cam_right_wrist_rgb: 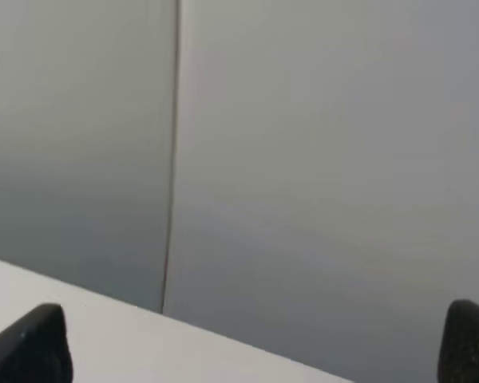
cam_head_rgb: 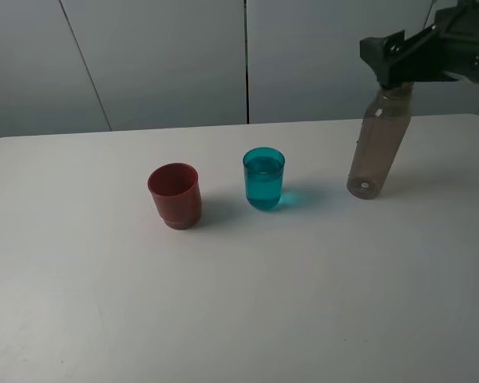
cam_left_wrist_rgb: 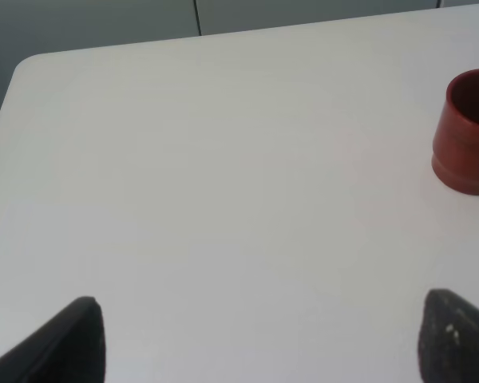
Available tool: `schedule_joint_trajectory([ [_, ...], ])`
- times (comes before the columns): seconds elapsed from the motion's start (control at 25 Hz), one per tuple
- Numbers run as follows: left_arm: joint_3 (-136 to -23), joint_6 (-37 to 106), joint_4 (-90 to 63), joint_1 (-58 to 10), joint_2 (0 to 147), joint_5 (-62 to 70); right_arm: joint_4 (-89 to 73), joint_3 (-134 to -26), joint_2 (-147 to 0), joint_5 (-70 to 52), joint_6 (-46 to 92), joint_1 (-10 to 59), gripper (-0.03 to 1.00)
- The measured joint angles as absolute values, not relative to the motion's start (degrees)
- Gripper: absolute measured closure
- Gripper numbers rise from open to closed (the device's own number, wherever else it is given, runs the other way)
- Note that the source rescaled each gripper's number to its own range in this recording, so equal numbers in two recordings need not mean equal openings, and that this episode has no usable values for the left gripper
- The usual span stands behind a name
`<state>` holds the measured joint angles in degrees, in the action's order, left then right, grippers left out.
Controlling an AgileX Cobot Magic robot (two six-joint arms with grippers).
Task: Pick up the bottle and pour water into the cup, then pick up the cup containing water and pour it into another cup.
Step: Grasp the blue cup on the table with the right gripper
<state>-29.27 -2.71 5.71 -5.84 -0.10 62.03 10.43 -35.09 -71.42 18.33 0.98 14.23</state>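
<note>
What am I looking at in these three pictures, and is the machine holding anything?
It is a robot with two arms, each ending in a two-fingered gripper. One picture comes from a camera mounted high, the other two from cameras on the wrists. On the white table stand a red cup, a teal cup holding water, and a tall smoky bottle. Both the left gripper and the right gripper, which is up by the bottle's neck, are open. Nothing is held.

All on the table (cam_head_rgb: pixel 303 303): another cup (cam_head_rgb: pixel 175 195) left, the cup (cam_head_rgb: pixel 263 187) near its right with water (cam_head_rgb: pixel 263 167) in it, the bottle (cam_head_rgb: pixel 377 148) farther right, my right gripper (cam_head_rgb: pixel 393 62) by its top.
</note>
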Motion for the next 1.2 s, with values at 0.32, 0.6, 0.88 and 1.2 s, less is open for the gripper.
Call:
schedule_joint_trajectory([
  [0.32, -29.27, -2.71, 5.71, -5.84, -0.10, 62.03, 6.26, -29.48, -68.55, 13.51, 3.51, 29.09, -0.03],
  [0.6, -29.27, -2.71, 5.71, -5.84, -0.10, 62.03, 5.78, -15.56, -71.46, 31.91, 0.51, 30.79, -0.03],
  [0.88, -29.27, -2.71, 5.71, -5.84, -0.10, 62.03, 13.09, -10.67, -82.86, 46.69, -1.75, 30.79, -0.03],
  [1.2, -29.27, -2.71, 5.71, -5.84, -0.10, 62.03, 11.24, -10.78, -100.90, 65.58, 3.53, 30.79, -0.03],
])
